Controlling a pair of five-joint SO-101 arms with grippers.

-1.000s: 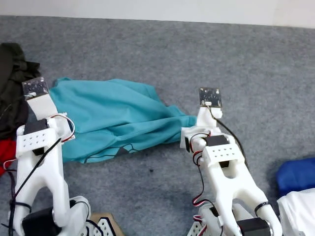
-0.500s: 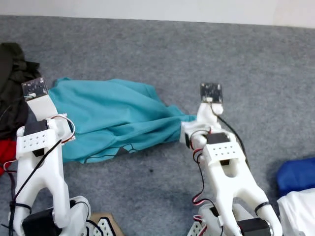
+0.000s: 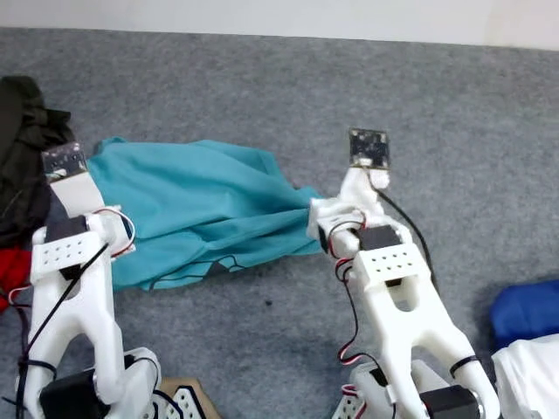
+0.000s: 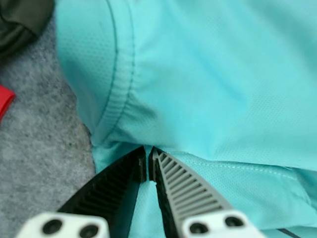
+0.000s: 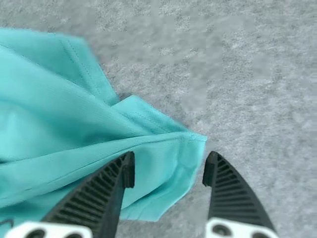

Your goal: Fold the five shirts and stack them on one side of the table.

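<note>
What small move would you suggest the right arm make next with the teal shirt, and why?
Probably close the right gripper: its open fingers straddle a corner of the teal shirt, while the left gripper is shut on the shirt's opposite end, so both ends would be held.

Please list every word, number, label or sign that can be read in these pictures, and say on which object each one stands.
No text can be read in any view.
Teal shirt: a dark mark near its front hem, too small to tell whether it is lettering or a drawing.
Small boards on the arms' wrists: any markings are too small to read.
</note>
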